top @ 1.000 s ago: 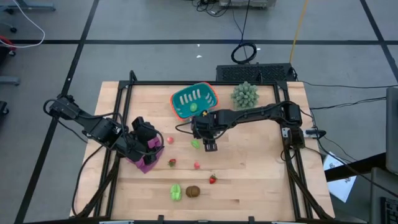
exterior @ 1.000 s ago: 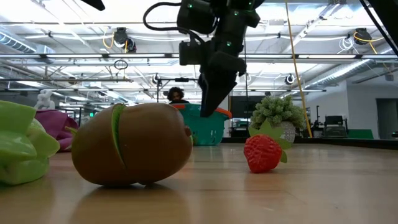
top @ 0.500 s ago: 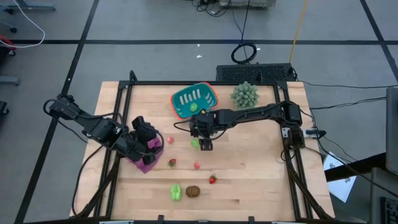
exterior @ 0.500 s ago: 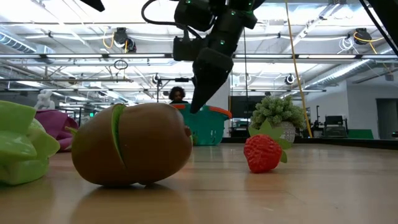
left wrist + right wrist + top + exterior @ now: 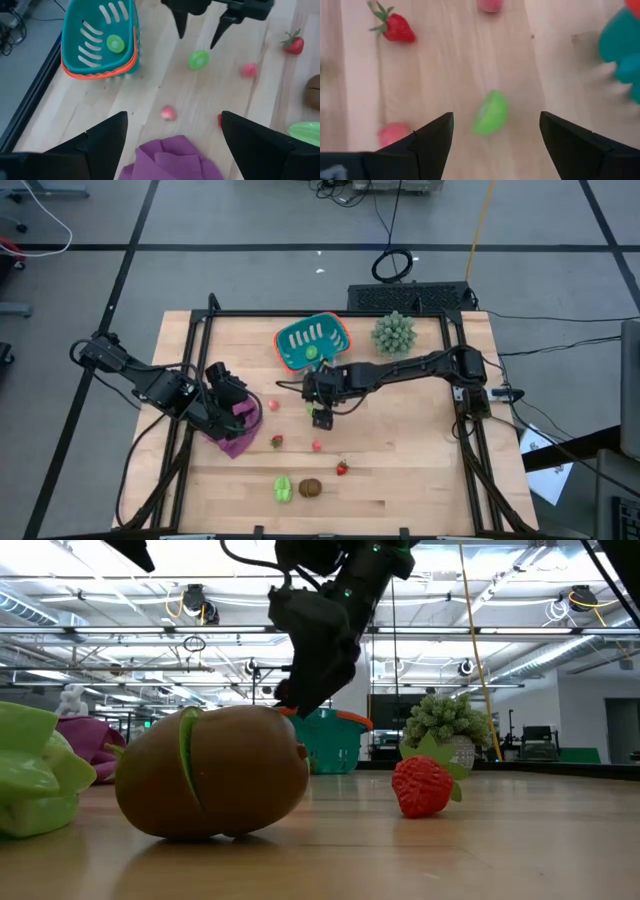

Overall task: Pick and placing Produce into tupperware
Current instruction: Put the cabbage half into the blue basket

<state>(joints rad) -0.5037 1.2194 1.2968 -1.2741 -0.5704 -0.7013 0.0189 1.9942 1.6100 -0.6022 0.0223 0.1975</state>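
Now I hover my right gripper (image 5: 320, 418), fingers wide, over the green slice (image 5: 490, 112) on the table beside the teal basket (image 5: 312, 340), ready to straddle it; left gripper (image 5: 222, 376), spread, waits over purple cloth (image 5: 238, 430).

Wooden table (image 5: 420, 450): teal basket (image 5: 312, 342), spiky plant (image 5: 393, 332), purple cloth (image 5: 236, 436), strawberry (image 5: 342, 468), brown oval (image 5: 310, 488).

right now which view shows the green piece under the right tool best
The right wrist view: the green piece lies unobstructed between the open right tool fingers. The left wrist view shows it smaller; the high view nearly hides it under the tool; the low view doesn't show it.
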